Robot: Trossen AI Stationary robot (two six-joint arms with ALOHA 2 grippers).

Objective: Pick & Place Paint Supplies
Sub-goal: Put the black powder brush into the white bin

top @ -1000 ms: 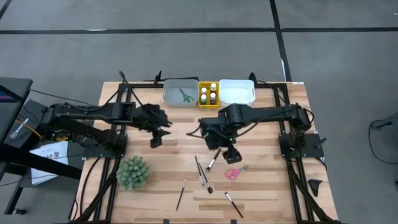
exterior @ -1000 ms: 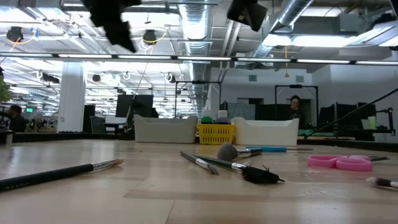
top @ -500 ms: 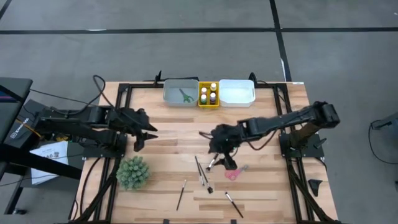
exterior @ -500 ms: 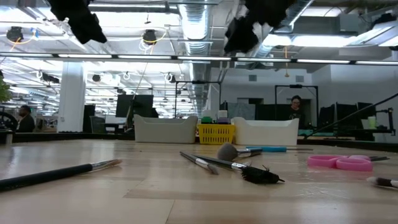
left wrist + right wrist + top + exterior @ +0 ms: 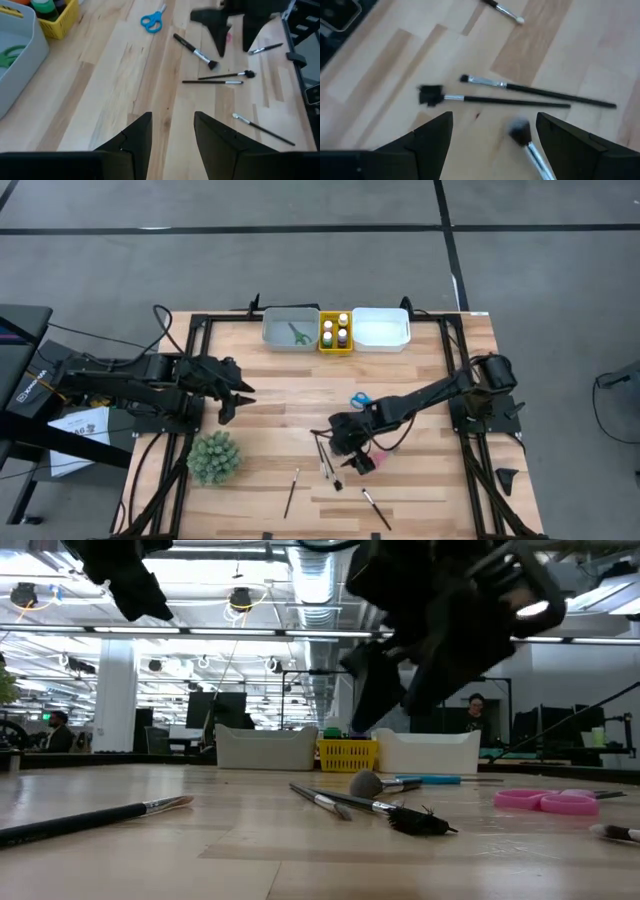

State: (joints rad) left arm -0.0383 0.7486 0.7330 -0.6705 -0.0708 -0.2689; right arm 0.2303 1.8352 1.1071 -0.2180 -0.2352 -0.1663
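Right hand (image 5: 352,456): dropped within the last second from well above the counter (image 5: 260,430) to just over the brush cluster (image 5: 324,454), arm now stretched long and low; fingers spread wide, nothing between them. In its wrist view, framing a fluffy-headed brush (image 5: 522,133), with two thin dark-handled brushes (image 5: 530,95) lying side by side just beyond. No contact with any brush visible yet. Left hand (image 5: 228,394): pulled back toward its own side of the counter early in that second, unmoved since; hovering above bare wood, fingers parted, empty. Blue scissors (image 5: 358,400): newly uncovered by the right arm's shift, flat on the counter behind the cluster. Pink scissors (image 5: 551,801): unmoved, beside the brushes, mostly under the right arm in the high view. Loose brushes (image 5: 291,492) and (image 5: 376,508): unmoved, near the front edge. Already stowed at the back: green scissors (image 5: 299,333) in the grey tray (image 5: 272,338), paint bottles (image 5: 336,330) in the yellow basket (image 5: 335,348); white tray (image 5: 380,330) showing nothing inside. Spiky plant ball (image 5: 214,457): not part of the job. Reading: descent points to a brush pick as the step in hand; grasp not yet made.
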